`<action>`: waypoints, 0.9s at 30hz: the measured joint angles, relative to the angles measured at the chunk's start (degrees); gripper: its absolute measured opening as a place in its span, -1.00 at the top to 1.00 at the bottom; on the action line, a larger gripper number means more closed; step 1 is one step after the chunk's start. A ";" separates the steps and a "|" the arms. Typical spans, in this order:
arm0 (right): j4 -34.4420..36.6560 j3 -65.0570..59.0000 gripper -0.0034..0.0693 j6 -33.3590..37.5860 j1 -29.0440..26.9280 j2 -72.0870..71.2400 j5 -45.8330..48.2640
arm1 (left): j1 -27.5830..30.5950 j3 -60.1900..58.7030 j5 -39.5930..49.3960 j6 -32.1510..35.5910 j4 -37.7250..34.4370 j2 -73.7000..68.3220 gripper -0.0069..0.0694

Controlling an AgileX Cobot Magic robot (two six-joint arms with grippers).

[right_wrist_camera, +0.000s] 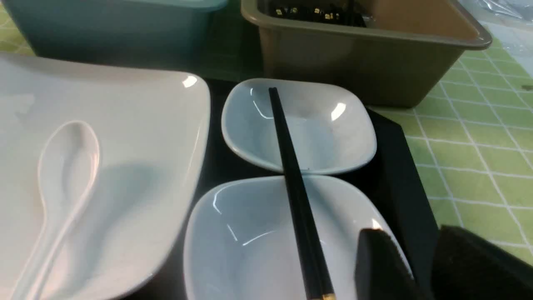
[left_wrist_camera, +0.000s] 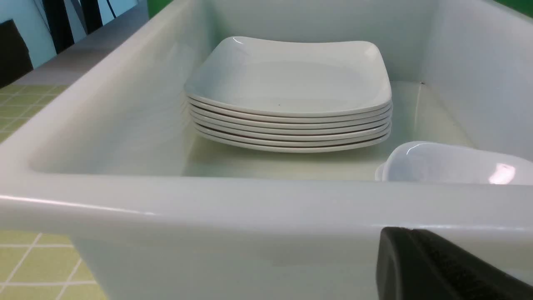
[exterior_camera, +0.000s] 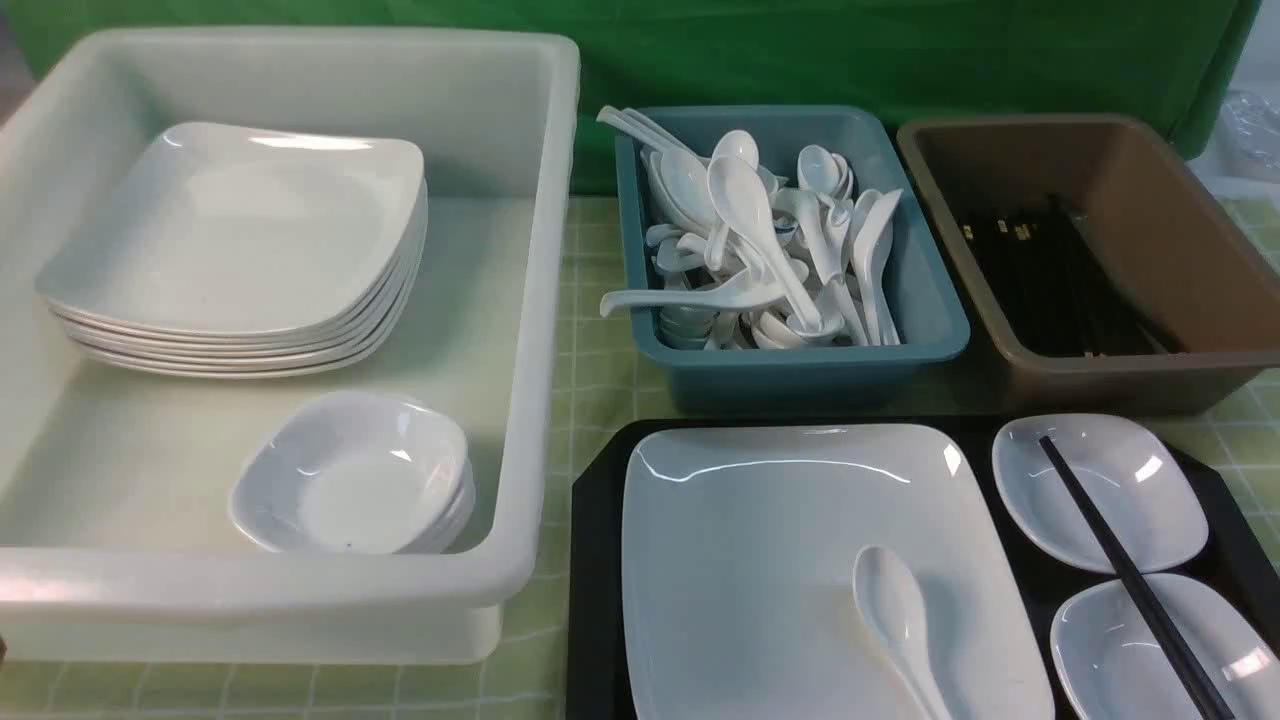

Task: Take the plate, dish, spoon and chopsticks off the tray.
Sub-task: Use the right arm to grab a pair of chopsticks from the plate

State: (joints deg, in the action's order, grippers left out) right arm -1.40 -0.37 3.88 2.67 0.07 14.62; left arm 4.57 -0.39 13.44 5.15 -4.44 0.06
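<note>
Your tray [exterior_camera: 595,560] sits at 5 o'clock on the table [exterior_camera: 590,330], and everything is still on it. The plate [exterior_camera: 760,560] fills the tray's 9 o'clock side. The spoon [exterior_camera: 895,610] lies in the plate, bowl up, with its bowl toward 12 o'clock and its handle running off toward 5 o'clock.

On the tray's 3 o'clock side you have two small dishes almost touching: the far dish [exterior_camera: 1150,490] at about 1 o'clock and the near dish [exterior_camera: 1100,650] at about 4 o'clock. The chopsticks [exterior_camera: 1120,560] lie across both dishes, running from 11 o'clock to 5 o'clock and resting on their rims.

Your right tool [right_wrist_camera: 410,237] is open and grips nothing. Its two black fingers stand apart at the near dish's outer rim and the tray's edge, beside the chopsticks.

Your left tool [left_wrist_camera: 433,266] is closed. One black finger shows just outside the near wall of the white tub [exterior_camera: 540,300].

That tub stands at 9 o'clock from the tray and holds a stack of plates [exterior_camera: 240,230] and a stack of small dishes [exterior_camera: 350,475]. A teal bin [exterior_camera: 800,375] of spoons stands at 12 o'clock from the tray. A brown tub [exterior_camera: 1180,220] with black chopsticks in it stands at 1 o'clock
</note>
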 joint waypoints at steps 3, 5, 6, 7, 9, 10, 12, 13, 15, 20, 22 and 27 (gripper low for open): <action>0.00 0.00 0.26 0.00 0.00 0.00 0.00 | 0.00 0.00 0.00 0.00 0.00 0.00 0.79; 0.00 0.00 0.26 0.00 0.00 0.00 0.00 | 0.00 0.00 0.00 0.00 0.00 0.00 0.79; 0.00 0.00 0.26 0.00 0.00 0.00 0.00 | 0.00 0.00 0.00 0.00 0.00 0.00 0.79; 0.00 0.00 0.26 0.00 0.00 0.00 0.00 | 0.00 0.00 0.00 0.00 0.00 0.00 0.79; 0.00 0.00 0.26 0.00 0.00 0.00 0.00 | 0.00 0.00 0.00 0.00 0.00 0.00 0.79; 0.00 0.00 0.26 0.00 0.00 0.00 0.00 | 0.00 0.00 0.00 0.00 0.00 0.00 0.79; 0.00 0.00 0.26 0.00 0.00 0.00 0.00 | 0.00 0.00 0.00 0.00 0.00 0.00 0.79; 0.00 0.00 0.26 0.00 0.00 0.00 0.00 | 0.00 0.00 0.00 0.00 0.00 0.00 0.79; 0.00 0.00 0.26 0.00 0.00 0.00 0.00 | 0.00 0.00 0.00 0.00 0.00 0.00 0.79; 0.00 0.00 0.26 0.00 0.00 0.00 0.00 | 0.00 0.00 0.00 0.15 0.00 0.00 0.79; 0.00 0.00 0.26 0.00 0.00 0.00 0.00 | 0.00 0.00 0.00 0.15 0.00 0.00 0.79; 0.00 0.00 0.26 0.00 0.00 0.00 0.00 | 0.00 0.00 -1.25 -0.82 -1.17 0.00 0.79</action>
State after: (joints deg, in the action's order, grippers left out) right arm -1.40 -0.37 3.88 2.67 0.07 14.62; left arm 4.57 -0.39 12.19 4.33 -5.61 0.06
